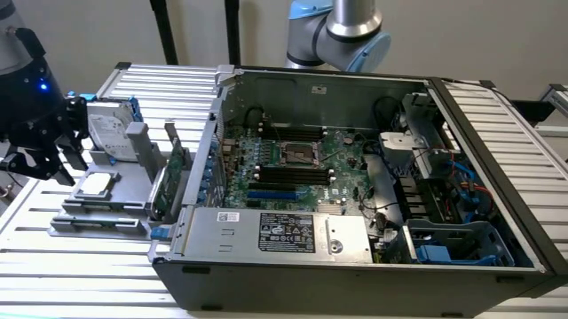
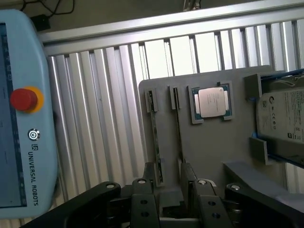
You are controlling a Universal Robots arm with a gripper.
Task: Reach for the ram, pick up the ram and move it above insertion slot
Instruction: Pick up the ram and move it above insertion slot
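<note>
Two thin ram sticks stand on edge in a grey fixture (image 2: pixel 209 152), one ram (image 2: pixel 178 126) beside the other (image 2: pixel 155 137). My gripper (image 2: pixel 169 183) hangs over their near ends, open, with nothing between its black fingers (image 2: pixel 149 178). In the exterior view the gripper (image 1: pixel 40 167) is at the far left, over the same fixture (image 1: pixel 98 222) and outside the computer case. The black insertion slots (image 1: pixel 293 174) lie in parallel on the motherboard, above and below the silver CPU socket (image 1: pixel 298 154).
A loose CPU (image 2: pixel 212 102) and a hard drive (image 2: pixel 285 118) also sit in the fixture. A teach pendant (image 2: pixel 23 104) lies close beside it. An upright green expansion card (image 1: pixel 170 178) and the case wall (image 1: pixel 209 166) stand between the fixture and the motherboard.
</note>
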